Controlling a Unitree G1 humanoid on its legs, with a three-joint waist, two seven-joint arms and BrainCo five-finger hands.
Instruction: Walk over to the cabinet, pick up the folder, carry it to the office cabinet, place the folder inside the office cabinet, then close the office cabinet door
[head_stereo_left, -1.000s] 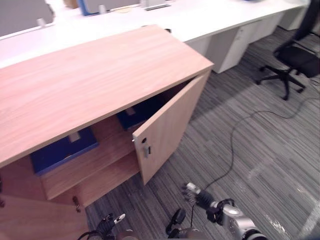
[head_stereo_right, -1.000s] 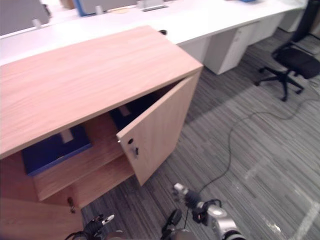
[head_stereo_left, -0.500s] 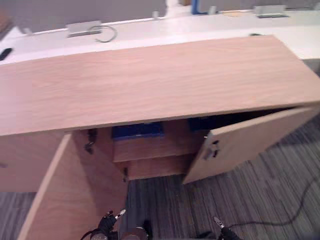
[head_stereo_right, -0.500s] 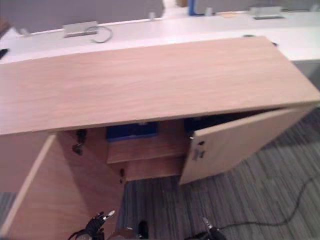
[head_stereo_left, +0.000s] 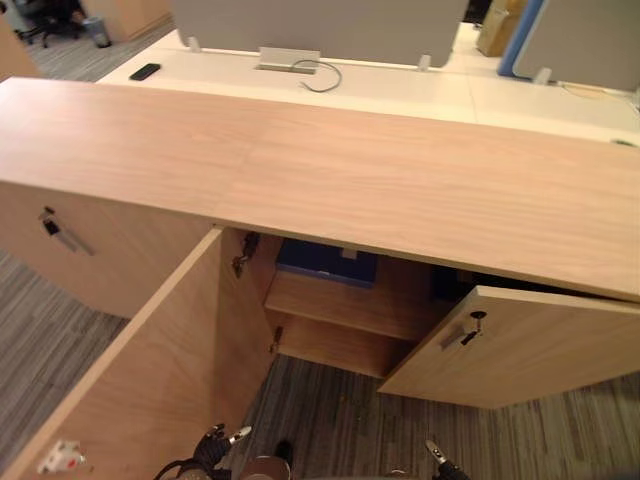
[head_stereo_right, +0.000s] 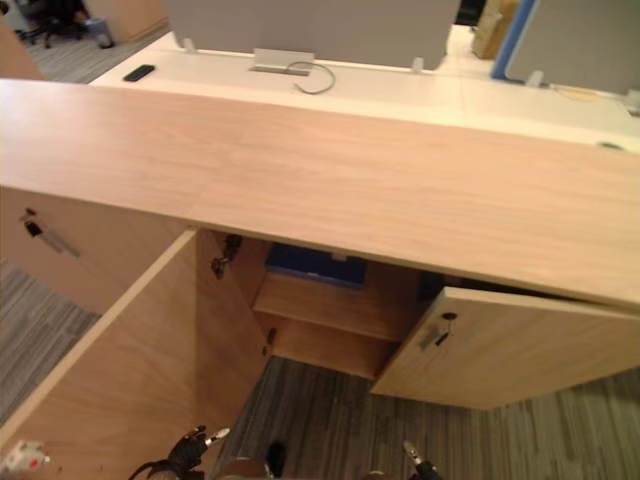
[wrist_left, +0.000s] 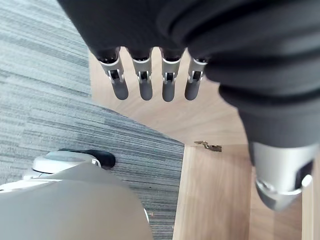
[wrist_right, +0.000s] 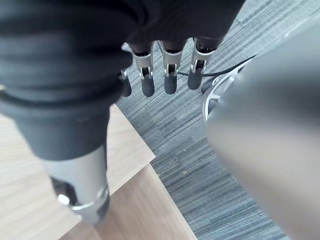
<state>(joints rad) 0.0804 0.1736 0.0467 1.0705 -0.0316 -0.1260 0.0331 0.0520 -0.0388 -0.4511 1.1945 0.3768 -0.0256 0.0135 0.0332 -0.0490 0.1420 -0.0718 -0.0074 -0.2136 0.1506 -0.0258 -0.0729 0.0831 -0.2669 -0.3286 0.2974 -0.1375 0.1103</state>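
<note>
The left hand (wrist_left: 145, 87) and right hand (wrist_right: 167, 77) hang spread, empty; a careless step toward the folder (head_stereo_left: 327, 262) could knock the wide-open door (head_stereo_left: 150, 370).

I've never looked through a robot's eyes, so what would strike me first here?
A long wooden cabinet stretches across the head views, its left door wide open and its right door ajar. On the upper shelf inside lies a blue folder. Down low, the left hand and right hand hang open and empty, with grey carpet past them.
</note>
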